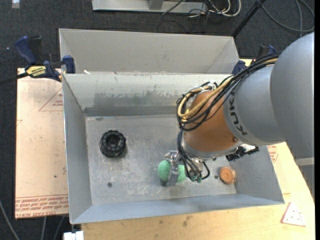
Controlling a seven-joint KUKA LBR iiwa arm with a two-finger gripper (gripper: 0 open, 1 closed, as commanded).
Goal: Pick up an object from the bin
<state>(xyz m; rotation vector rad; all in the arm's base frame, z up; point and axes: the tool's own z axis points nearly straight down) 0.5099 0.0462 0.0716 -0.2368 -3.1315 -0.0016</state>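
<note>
Small green lump (163,170), rounded and bright, with a darker green bit showing on its side away from the black ribbed ring (112,144), lay to the view's right of that ring and a little lower, well apart from it, its middle covered from above.

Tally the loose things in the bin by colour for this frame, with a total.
Black ribbed ring: 1
Green lump, by the end effector: 1
Orange round piece: 1
Total: 3
</note>
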